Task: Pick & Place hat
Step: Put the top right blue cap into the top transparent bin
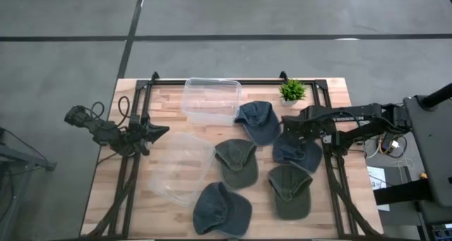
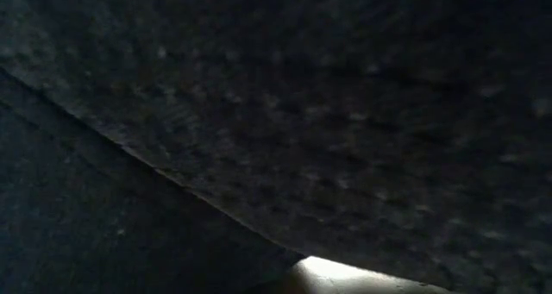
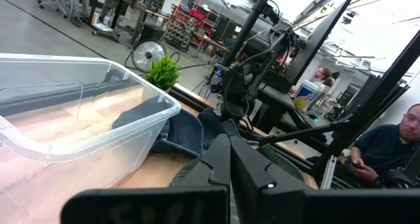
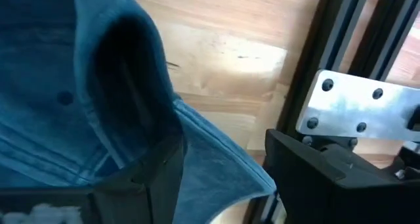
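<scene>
My right gripper point(image 1: 291, 130) was part open over the blue hat point(image 1: 296, 150) lying on the table's point(image 1: 332, 89) right side; my left gripper point(image 1: 161, 131) waited closed by the clear tub point(image 1: 212, 98)

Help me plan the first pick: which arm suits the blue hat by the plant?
Right. Its pincer is already over that blue hat, with cloth between its fingers. The left pincer waits across the table.
</scene>
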